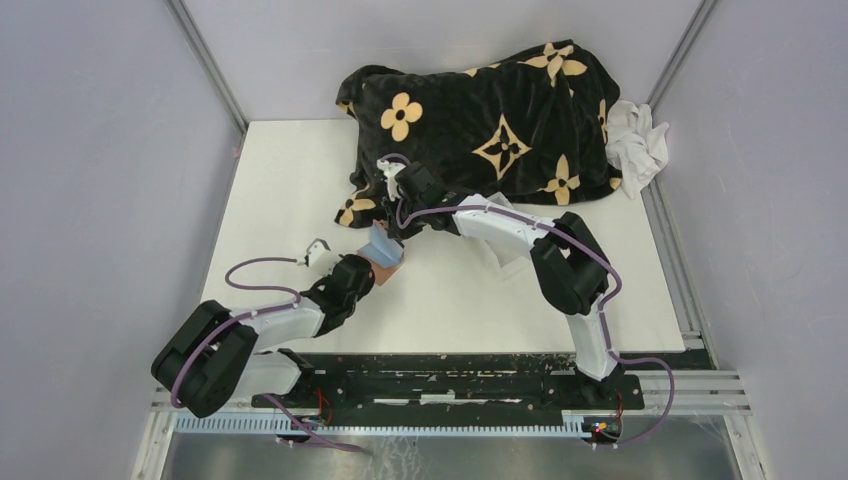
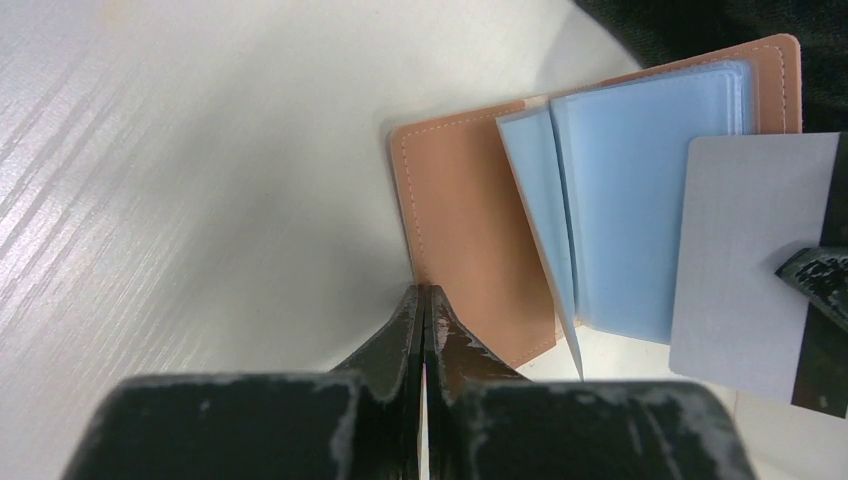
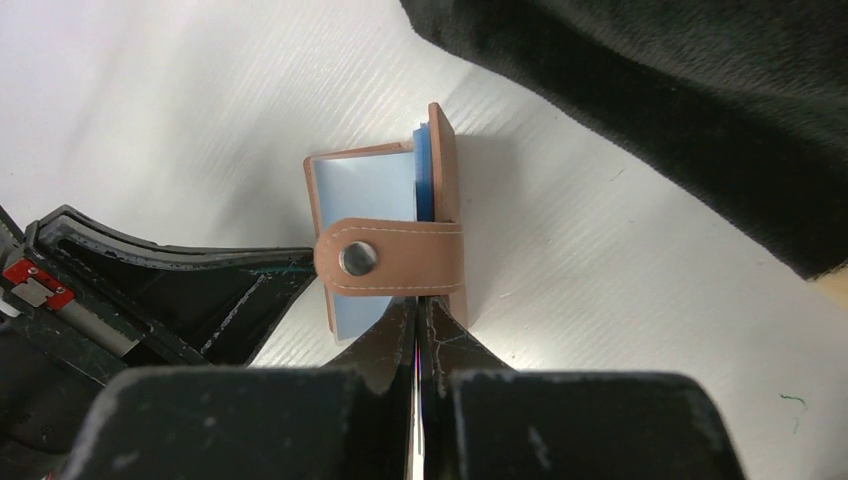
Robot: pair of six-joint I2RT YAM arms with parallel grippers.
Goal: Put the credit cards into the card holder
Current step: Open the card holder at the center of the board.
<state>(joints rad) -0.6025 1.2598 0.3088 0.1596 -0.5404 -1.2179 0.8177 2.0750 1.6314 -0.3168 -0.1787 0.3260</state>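
The tan leather card holder lies open on the white table, its pale blue sleeves fanned up. My left gripper is shut on the near edge of its cover. My right gripper is shut on a grey-silver credit card with a black stripe, held at the sleeves' right edge. In the right wrist view the card is edge-on between the jaws, just before the holder and its snap strap. In the top view both grippers, left and right, meet at the holder. No other cards show.
A black blanket with tan flower prints lies heaped at the back of the table, close behind the right gripper, and also shows in the right wrist view. A white cloth lies at its right end. Grey walls enclose the table.
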